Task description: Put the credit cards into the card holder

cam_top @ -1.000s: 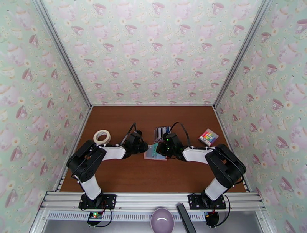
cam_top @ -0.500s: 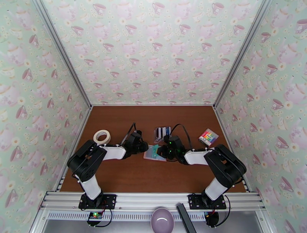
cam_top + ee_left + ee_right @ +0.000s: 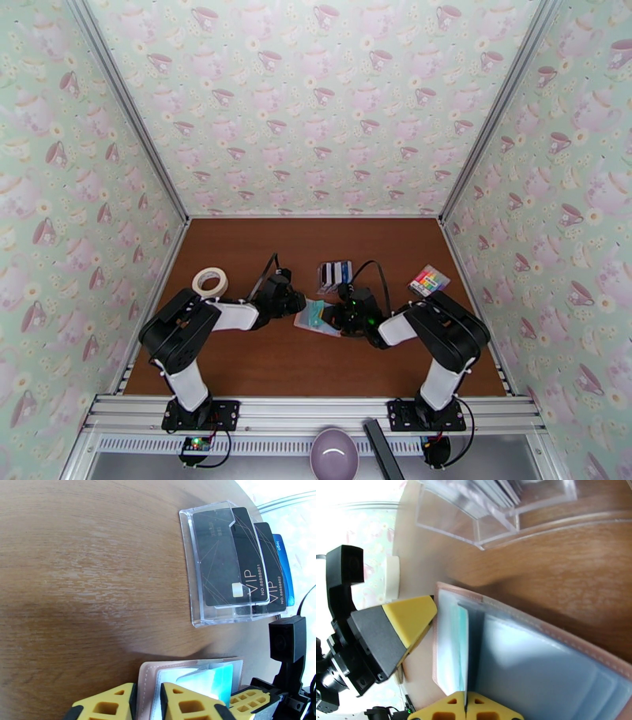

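Note:
The pink card holder (image 3: 317, 318) lies open on the table between the two grippers, its pale bluish pockets (image 3: 537, 669) facing up. My left gripper (image 3: 148, 696) is partly open at the card holder's pink edge (image 3: 149, 675). In the top view it (image 3: 298, 304) is at the holder's left side. My right gripper (image 3: 466, 704) is shut on a thin teal card (image 3: 460, 645) that stands on edge at a pocket's mouth. From above it (image 3: 336, 317) is at the holder's right side. More credit cards, black and blue (image 3: 231, 565), stand in a clear rack (image 3: 334, 272) just behind.
A roll of white tape (image 3: 209, 282) lies behind the left arm. A multicoloured striped pad (image 3: 428, 281) sits at the right. A lilac bowl (image 3: 333, 454) rests below the table's front rail. Patterned walls enclose three sides.
The right arm has folded in, its wrist shifting slightly right and nearer while the gripper stays at the card holder. The holder has shifted a little to the left. The left arm is unmoved.

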Controlling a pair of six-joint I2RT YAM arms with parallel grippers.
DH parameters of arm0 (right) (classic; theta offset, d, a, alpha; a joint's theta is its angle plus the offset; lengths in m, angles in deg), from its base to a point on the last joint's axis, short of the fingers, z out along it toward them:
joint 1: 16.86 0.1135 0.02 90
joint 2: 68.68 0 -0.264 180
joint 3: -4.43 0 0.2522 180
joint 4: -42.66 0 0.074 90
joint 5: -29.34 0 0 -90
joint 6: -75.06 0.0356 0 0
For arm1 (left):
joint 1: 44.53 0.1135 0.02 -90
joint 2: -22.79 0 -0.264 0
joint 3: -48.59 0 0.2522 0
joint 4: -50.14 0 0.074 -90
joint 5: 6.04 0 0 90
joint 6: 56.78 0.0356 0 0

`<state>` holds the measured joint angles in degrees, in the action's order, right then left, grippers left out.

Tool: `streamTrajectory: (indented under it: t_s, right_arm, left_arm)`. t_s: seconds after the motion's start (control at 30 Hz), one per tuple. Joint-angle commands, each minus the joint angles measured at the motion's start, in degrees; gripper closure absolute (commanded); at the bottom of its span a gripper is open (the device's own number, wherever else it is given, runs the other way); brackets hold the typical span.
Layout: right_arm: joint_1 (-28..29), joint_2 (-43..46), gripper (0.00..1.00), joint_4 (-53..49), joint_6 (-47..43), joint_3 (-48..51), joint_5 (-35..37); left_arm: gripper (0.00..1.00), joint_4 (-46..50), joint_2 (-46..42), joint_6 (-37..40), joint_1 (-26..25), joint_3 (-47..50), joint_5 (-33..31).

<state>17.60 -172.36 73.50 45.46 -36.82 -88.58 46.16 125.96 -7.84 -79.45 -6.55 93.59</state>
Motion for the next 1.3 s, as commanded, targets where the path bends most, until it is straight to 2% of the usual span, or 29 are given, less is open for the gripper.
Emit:
streamTrajectory:
  t_s: [0.0,0.1,0.3,0.5,0.53,0.7,0.83,1.27]
  right_arm:
    - [0.1,-3.7,1.00,2.3,3.6,2.1,1.2]
    - [0.3,-3.3,0.97,1.3,3.4,1.9,1.1]
    - [1.9,3.4,0.92,-18.9,-3.4,-2.9,4.5]
    - [2.5,8.6,0.59,-39.1,-10.3,-9.5,9.7]
    - [2.5,9.7,0.58,-42.5,-11.3,-10.4,11.4]
    - [2.9,13.6,0.56,-54.4,-15.8,-15.3,17.1]
    - [3.8,13.0,0.56,-59.4,-17.9,-19.3,19.0]
    - [6.3,6.2,0.59,-64.2,-19.1,-26.1,22.2]
  left_arm:
    - [0.76,9.1,7.9,-2.5,-2.6,4.5,5.8]
    - [0.76,8.6,8.3,-2.7,-2.7,4.8,6.0]
    - [0.76,8.2,8.7,-2.8,-2.7,4.8,6.0]
    - [0.76,8.6,7.8,-3.0,-2.7,4.9,5.6]
    - [0.76,8.8,7.6,-3.0,-2.7,4.9,5.6]
    - [0.76,9.0,6.9,-3.0,-2.6,5.0,5.4]
    - [0.76,9.0,6.1,-2.9,-2.7,5.6,5.5]
    - [0.76,7.1,2.9,-3.3,-3.2,10.6,6.2]
